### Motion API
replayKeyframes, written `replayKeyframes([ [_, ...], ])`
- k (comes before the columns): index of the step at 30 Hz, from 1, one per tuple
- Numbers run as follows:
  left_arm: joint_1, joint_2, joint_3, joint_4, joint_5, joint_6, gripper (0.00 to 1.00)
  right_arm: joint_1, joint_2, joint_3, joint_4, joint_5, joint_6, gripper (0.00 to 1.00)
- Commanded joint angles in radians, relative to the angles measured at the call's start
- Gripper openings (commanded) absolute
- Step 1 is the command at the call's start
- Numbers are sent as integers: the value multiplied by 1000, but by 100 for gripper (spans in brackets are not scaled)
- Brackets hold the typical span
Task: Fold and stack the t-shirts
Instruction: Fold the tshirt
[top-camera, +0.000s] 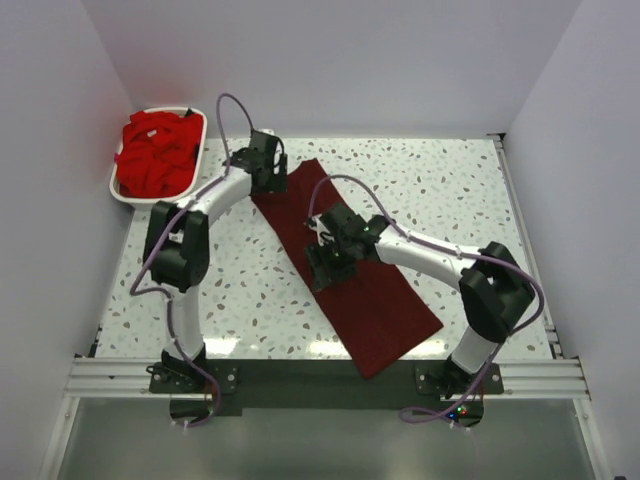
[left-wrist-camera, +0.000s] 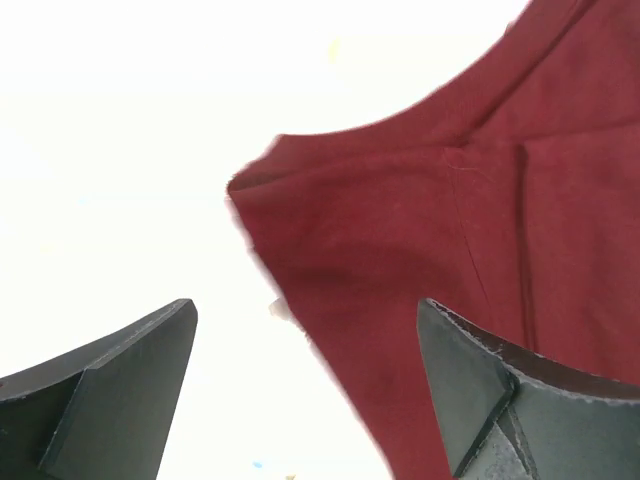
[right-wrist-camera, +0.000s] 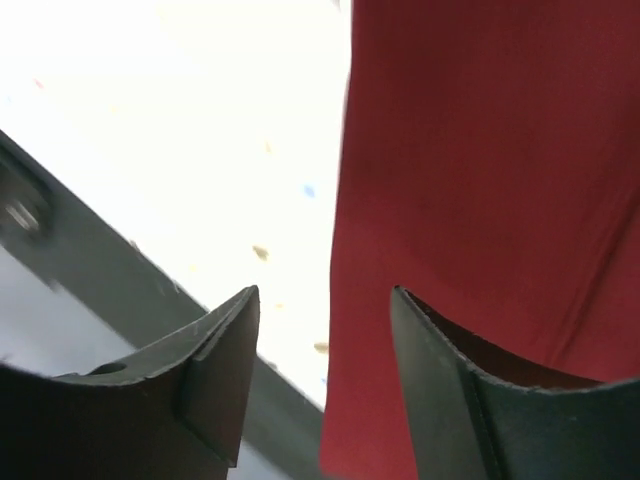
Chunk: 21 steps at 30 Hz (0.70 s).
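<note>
Bright, even light fills the overhead view, with glare along the near edge of the tabletop (top-camera: 420, 180) and only faint shadows. Both wrist views burn the tabletop out to white. The dark fingers (left-wrist-camera: 110, 390) close to the lens look soft and blurred.

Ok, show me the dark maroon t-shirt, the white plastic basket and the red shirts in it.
Dark maroon cloth t-shirt (top-camera: 390, 305): top external view, near bare half.
White slotted plastic basket (top-camera: 200, 150): top external view, right rim.
Bright red cloth shirts (top-camera: 155, 155): top external view, middle of pile.
</note>
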<state>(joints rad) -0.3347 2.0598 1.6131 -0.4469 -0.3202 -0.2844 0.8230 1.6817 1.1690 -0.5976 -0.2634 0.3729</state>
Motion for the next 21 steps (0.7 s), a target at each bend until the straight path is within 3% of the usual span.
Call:
replayKeyframes([
  [1, 8, -281, -33, 30, -129, 19, 98, -67, 74, 157, 37, -36, -69, 55],
  [4, 8, -465, -142, 27, -184, -39, 98, -126, 183, 265, 131, -111, -48, 48],
  [12, 6, -875, -619, 45, -51, -107, 100, -200, 492, 550, 318, -129, 63, 42],
  [16, 6, -974, -809, 86, 19, -102, 100, -225, 634, 671, 409, -114, 135, 44],
  [21, 6, -1014, -904, 151, 82, -99, 100, -283, 791, 758, 435, -59, 227, 47],
])
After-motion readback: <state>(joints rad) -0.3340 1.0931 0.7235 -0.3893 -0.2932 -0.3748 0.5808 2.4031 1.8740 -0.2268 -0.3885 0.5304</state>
